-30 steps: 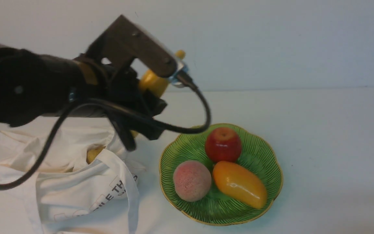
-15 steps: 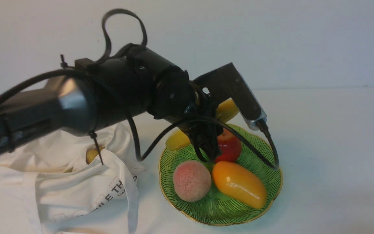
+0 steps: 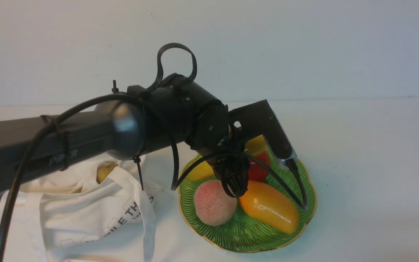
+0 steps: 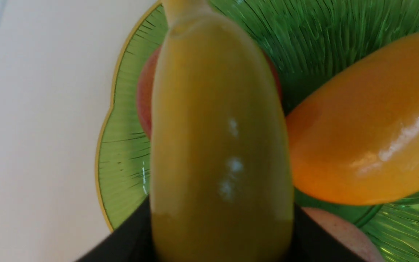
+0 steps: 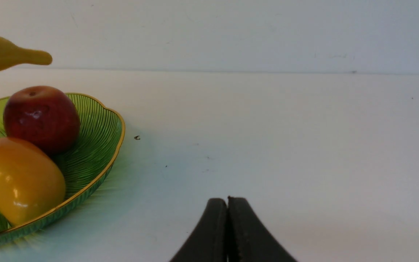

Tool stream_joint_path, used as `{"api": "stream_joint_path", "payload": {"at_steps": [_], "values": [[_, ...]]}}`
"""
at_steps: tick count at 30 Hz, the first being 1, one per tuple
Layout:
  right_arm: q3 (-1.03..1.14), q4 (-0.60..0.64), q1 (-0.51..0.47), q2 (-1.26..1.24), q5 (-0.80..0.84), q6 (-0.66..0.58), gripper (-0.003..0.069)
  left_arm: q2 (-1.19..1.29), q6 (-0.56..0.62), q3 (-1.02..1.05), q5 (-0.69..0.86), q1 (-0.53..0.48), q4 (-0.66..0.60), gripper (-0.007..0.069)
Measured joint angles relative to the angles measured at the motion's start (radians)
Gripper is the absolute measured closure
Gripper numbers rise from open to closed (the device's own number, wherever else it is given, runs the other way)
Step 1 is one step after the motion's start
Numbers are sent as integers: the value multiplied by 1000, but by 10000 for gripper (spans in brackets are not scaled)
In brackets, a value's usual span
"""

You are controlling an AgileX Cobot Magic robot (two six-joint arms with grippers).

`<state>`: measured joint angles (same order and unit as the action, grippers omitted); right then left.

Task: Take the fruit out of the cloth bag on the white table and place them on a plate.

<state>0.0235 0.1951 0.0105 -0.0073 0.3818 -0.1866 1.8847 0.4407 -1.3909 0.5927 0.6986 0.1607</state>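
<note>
Partly hidden, left pincer grips banana; right pincer closed, cut off; apple half-covered.

Robot's left arm: "PiPER", one letter partly covered.
Canvas tote bag: black capitals, partly legible, "ILE TH"; remainder lost in folds.

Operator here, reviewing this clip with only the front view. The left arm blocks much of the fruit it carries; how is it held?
Observer: In the left wrist view, the banana sits between both fingers of the left gripper.

Operator: My view shows no right gripper. Open or shut?

Observer: Shut, its fingertips together in the right wrist view, with nothing between them.

Operator: Is the banana's tip down on the apple?

Observer: No, the right wrist view shows a gap between that tip and the apple.
</note>
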Motion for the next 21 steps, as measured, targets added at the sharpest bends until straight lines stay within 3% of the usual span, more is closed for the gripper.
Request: {"api": "stream_joint_path", "payload": {"at_steps": [8,12,18,21], "values": [[0,0,0,0,0,0,671,20,-26,-3,-7,0,57,131],[0,0,0,0,0,0,671,20,-77,-5,8,1,101,81],[0,0,0,0,0,0,671,-28,-181,-19,82,1,176,76],[0,0,0,0,0,0,671,-94,-253,-65,184,1,201,134]]}}
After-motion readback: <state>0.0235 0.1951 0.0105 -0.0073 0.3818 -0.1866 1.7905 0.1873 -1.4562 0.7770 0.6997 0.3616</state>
